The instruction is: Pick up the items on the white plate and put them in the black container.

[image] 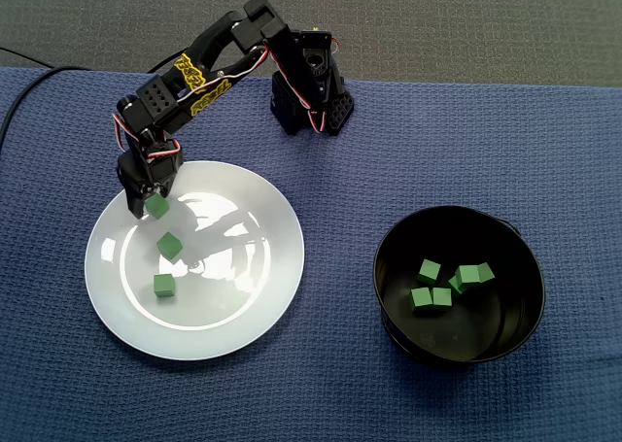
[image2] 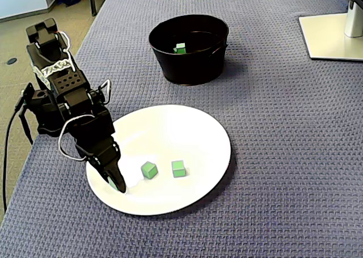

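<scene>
One green cube pinched between gripper jaws

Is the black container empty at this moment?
No, in a fixed view several green cubes lie on the bottom of the black container.

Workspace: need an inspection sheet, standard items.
Surface: blue woven cloth, flat.
Job's things: white plate holds three green cubes, two loose, one at the fingertips; black container holds several more cubes.
Clutter: nothing seen.
Gripper: down on the plate around one cube; grip cannot be confirmed.
Cables: black cable off the cloth's left edge in a fixed view; servo wires along the arm.
Surroundings: grey floor; white stand base on the cloth's corner.
</scene>
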